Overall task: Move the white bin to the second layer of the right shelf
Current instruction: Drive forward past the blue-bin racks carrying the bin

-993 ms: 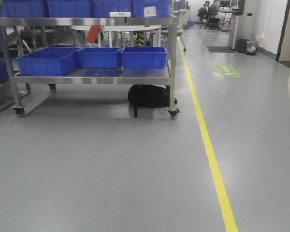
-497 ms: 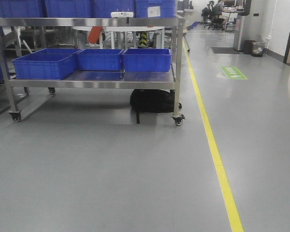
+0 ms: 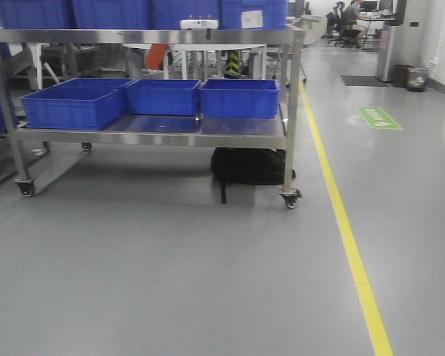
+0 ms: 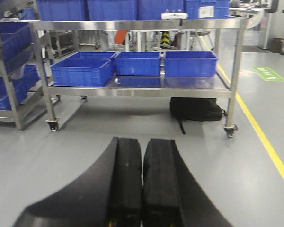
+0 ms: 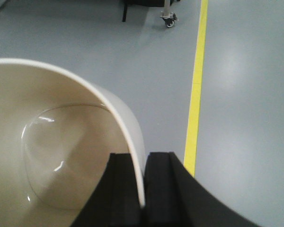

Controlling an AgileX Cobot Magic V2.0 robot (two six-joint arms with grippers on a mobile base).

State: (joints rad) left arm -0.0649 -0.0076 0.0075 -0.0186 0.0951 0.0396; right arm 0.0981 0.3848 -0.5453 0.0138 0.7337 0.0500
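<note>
The bin (image 5: 61,156) is pinched at its rim wall between the right gripper's (image 5: 144,163) jaws, its bowl left of them, open floor (image 5: 109,52) ahead (yellow line (image 5: 195,94) just right) up to the cart (image 4: 132,92), while the left gripper's (image 4: 142,146) jaws press together, empty.

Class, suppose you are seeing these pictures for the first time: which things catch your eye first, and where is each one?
The bright blue crates stand out first, lined up on the lower shelf of the wheeled steel cart, with a yellow floor line running along the grey floor beside it. In the right wrist view, the white bin fills the left of the picture, its rim pinched by the right gripper.
</note>
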